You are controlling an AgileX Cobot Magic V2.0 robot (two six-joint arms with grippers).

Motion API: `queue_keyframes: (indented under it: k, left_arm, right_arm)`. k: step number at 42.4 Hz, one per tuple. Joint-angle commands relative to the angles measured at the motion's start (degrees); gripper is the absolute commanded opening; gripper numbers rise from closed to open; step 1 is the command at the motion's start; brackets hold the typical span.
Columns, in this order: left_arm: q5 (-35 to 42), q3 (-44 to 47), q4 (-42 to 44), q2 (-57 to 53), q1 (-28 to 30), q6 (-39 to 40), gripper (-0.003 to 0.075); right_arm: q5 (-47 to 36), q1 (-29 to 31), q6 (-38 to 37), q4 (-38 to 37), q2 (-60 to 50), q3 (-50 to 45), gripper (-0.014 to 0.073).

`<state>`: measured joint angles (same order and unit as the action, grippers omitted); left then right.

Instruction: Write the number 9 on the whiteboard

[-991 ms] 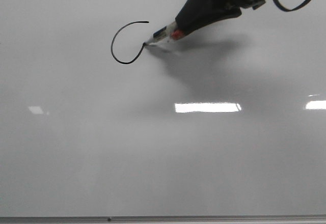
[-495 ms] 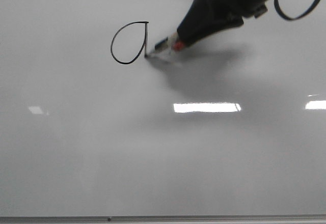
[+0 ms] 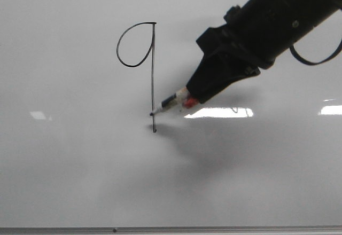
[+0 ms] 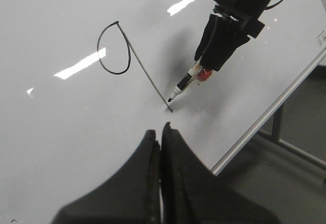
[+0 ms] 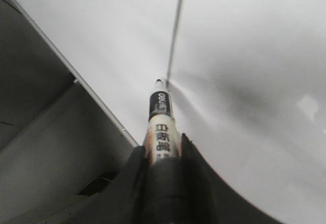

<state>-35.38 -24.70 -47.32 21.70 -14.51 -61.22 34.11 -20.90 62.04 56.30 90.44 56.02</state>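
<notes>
On the whiteboard (image 3: 80, 165), upper left of centre in your front view, the number 9 (image 3: 140, 59) sat as a rounded loop with a long straight tail running down. Your right end effector (image 3: 187, 97) was clamped on a marker (image 3: 170, 102), whose tip was lifted just off the board near the tail's lower end, a dark shadow spreading to its right. Your left end effector (image 4: 160, 147) hung above the board with its fingers pressed together, gripping nothing, well away from the tail's end.
</notes>
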Motion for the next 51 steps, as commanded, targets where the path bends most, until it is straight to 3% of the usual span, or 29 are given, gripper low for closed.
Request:
queue_keyframes:
  k: [1, 6, 13, 15, 24, 36, 51]
  left_arm:
    - [0.80, -2.52, -2.42, 1.16, 0.12, 0.35, -0.0012]
    - [-3.48, -6.78, -0.13, 6.69, 0.12, -0.17, 0.0105]
    - [-8.43, -15.21, -0.54, 19.39, 0.01, -7.31, 0.0456]
    - [-9.73, -16.99, -0.54, 22.50, 0.01, -9.66, 0.0475]
    - [-10.04, -21.68, 1.69, 33.57, -6.89, -15.60, 0.0336]
    - [-7.59, -21.93, 3.47, 37.27, -12.92, -15.60, 0.0321]
    - [-7.93, -21.93, 3.47, 37.72, -12.92, -15.60, 0.0052]
  right_arm:
    - [3.22, -1.37, 5.07, 1.59, -6.48, 1.63, -0.0057]
    - [5.27, -2.74, 11.22, 1.00, -9.43, 2.82, -0.0057]
    - [8.95, -6.72, 16.32, -0.41, -10.48, 6.47, -0.0057]
    - [9.00, -8.19, 16.32, -1.39, -10.48, 7.16, -0.0057]
    - [8.68, -15.46, 16.32, -6.21, -10.48, 10.20, -0.0057]
    - [9.46, -19.20, 16.89, -6.27, -10.48, 10.92, -0.0057]
    - [8.71, -19.26, 16.84, -6.12, -10.48, 11.03, -0.0030]
